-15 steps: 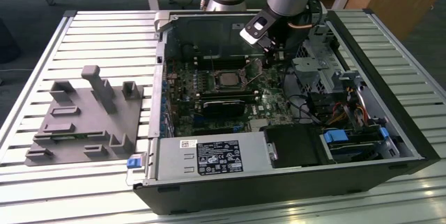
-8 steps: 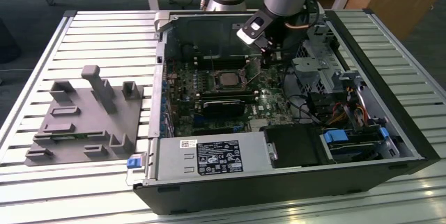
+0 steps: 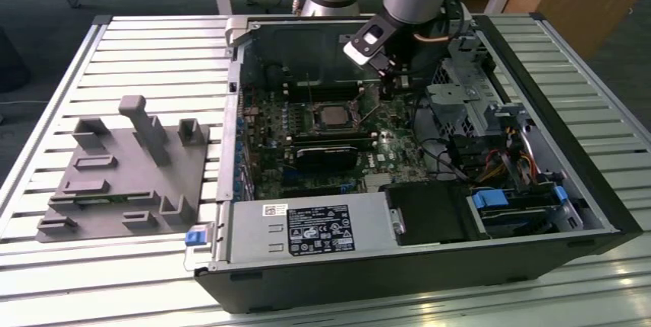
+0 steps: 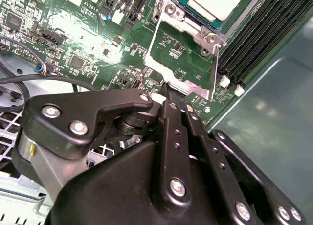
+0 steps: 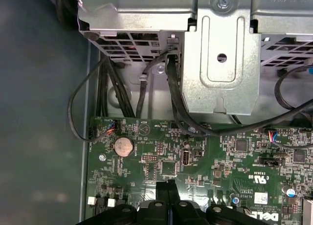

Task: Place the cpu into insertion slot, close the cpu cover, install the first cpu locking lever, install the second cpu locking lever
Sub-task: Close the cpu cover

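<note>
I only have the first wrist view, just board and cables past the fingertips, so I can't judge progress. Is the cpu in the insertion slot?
Observer: Yes. In the second wrist view the cpu sits in the insertion slot, silver top up.
Operator: Is the cover shut over it?
Observer: No. The cpu cover is swung open beside the slot, with the green board showing through its window.
Operator: Where am I relative to it?
Observer: The gripper, fingers shut, has its tips close to the cover's edge farthest from the cpu. I cannot tell whether they touch it.
</note>
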Tool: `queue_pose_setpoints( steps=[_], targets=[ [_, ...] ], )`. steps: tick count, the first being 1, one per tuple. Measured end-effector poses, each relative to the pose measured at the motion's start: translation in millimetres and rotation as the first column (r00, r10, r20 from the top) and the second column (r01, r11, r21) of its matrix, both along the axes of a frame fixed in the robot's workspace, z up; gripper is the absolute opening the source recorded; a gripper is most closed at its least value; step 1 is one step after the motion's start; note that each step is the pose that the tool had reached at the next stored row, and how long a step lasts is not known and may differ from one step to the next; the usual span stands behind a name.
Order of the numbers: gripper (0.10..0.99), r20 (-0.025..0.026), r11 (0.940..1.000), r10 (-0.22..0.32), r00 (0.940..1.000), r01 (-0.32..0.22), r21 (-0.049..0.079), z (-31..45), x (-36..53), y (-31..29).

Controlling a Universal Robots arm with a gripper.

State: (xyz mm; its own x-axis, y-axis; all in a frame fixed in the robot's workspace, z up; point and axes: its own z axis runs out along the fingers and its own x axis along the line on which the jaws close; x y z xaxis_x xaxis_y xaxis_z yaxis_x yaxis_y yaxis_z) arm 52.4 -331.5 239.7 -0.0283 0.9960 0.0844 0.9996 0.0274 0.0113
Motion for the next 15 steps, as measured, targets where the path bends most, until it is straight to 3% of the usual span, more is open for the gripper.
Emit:
queue_pose_setpoints(
  steps=[15],
  targets=[
    [0.106, 0.0, 1.0, 0.0, 1.0, 0.0, 0.0, -0.3, -5.1, 0.0]
  ],
)
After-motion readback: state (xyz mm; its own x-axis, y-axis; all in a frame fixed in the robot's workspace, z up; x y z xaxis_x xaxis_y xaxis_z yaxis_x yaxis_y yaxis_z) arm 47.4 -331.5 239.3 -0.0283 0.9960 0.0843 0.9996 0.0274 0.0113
